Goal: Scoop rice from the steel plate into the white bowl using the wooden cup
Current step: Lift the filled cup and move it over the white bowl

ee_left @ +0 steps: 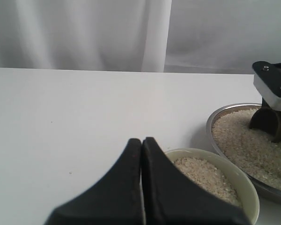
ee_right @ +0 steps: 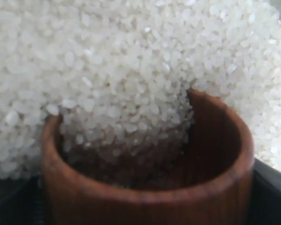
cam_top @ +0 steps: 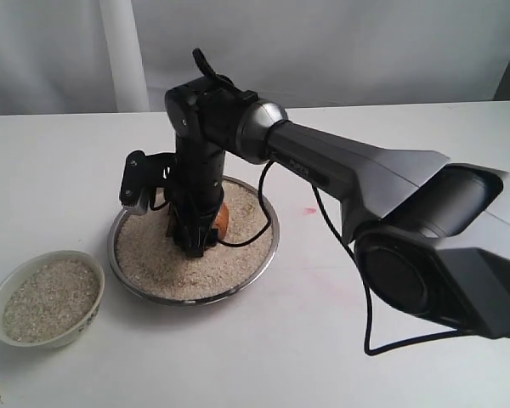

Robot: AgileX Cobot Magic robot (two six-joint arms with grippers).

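The steel plate (cam_top: 270, 248) holds a wide bed of rice (cam_top: 166, 259). My right gripper (cam_top: 195, 236) reaches down into the plate and is shut on the wooden cup (cam_top: 223, 219). In the right wrist view the cup (ee_right: 145, 197) is tipped into the rice (ee_right: 131, 65), and grains spill into its dark inside. Dark fingers (ee_right: 271, 185) flank the cup. The white bowl (cam_top: 92, 316) stands left of the plate, filled with rice (cam_top: 51, 299). My left gripper (ee_left: 142, 140) is shut on nothing, held up well above the table.
The right arm's dark body (cam_top: 391, 195) stretches across the white table from the right, with a black cable (cam_top: 365, 314) hanging below it. A camera bracket (cam_top: 136, 180) sticks out left of the wrist. A white curtain (ee_left: 84, 33) hangs behind the table.
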